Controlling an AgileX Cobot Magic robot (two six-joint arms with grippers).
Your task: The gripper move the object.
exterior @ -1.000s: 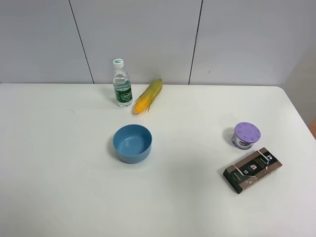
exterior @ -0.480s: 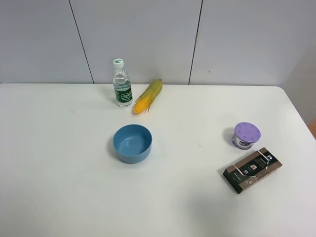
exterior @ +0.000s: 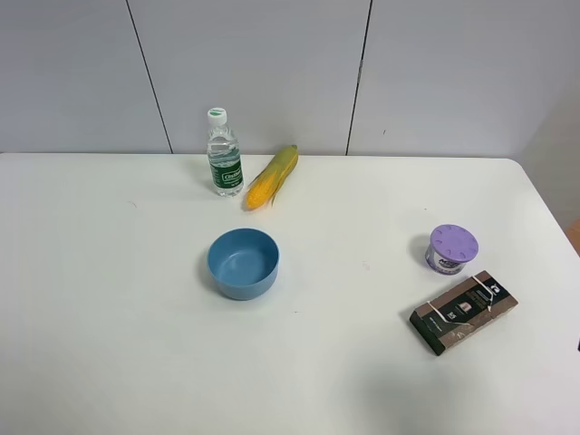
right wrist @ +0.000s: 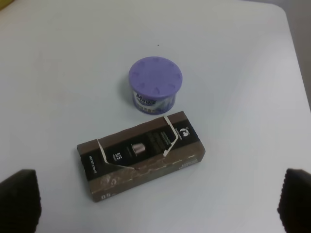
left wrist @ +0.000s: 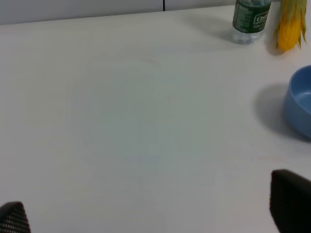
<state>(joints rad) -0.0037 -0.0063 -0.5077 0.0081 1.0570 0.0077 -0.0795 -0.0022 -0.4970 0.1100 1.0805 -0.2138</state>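
The object, a small round tub with a lilac lid [exterior: 451,248], stands at the right of the white table, just behind a brown flat packet [exterior: 464,312]. In the right wrist view the tub [right wrist: 155,90] lies beyond the packet [right wrist: 141,154]. My right gripper [right wrist: 156,201] is open and empty, above and short of the packet, with its dark fingertips [right wrist: 17,199] wide apart. My left gripper [left wrist: 150,213] is open and empty over bare table to the left of the blue bowl [left wrist: 301,102]. Neither arm shows clearly in the exterior high view.
A blue bowl [exterior: 243,263] sits mid-table. A water bottle [exterior: 224,154] and a corn cob [exterior: 272,177] stand at the back near the wall. The table's right edge [exterior: 553,227] is close to the tub.
A small dark sliver has appeared at the right edge of the exterior high view. Nothing on the table has moved.
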